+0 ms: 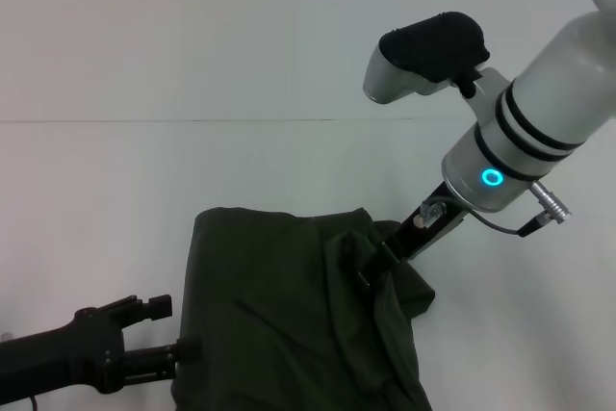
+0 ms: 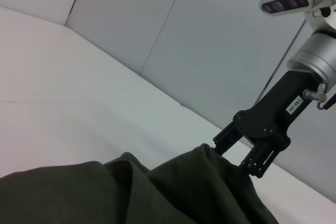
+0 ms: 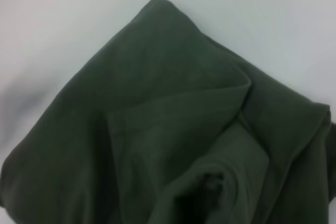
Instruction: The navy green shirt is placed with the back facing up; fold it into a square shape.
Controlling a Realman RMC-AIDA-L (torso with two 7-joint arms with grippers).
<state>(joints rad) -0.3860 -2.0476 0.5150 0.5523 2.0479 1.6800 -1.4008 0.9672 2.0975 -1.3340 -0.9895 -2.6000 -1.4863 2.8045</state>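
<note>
The navy green shirt [image 1: 279, 315] lies bunched and partly folded on the white table at the near middle; no print shows. My right gripper [image 1: 377, 259] is open at a fold at the shirt's far right part, where the cloth is raised into a peak. The left wrist view shows the same, the right gripper [image 2: 237, 156] open at the shirt [image 2: 173, 192]. My left gripper [image 1: 181, 355] is at the shirt's near left edge, touching the cloth. The right wrist view is filled with the shirt's [image 3: 157, 129] creased folds.
The white table [image 1: 144, 190] stretches to the left, to the far side and to the right of the shirt. A pale wall [image 2: 210, 35] stands behind it. The right arm's white forearm [image 1: 539, 122] hangs over the table's right part.
</note>
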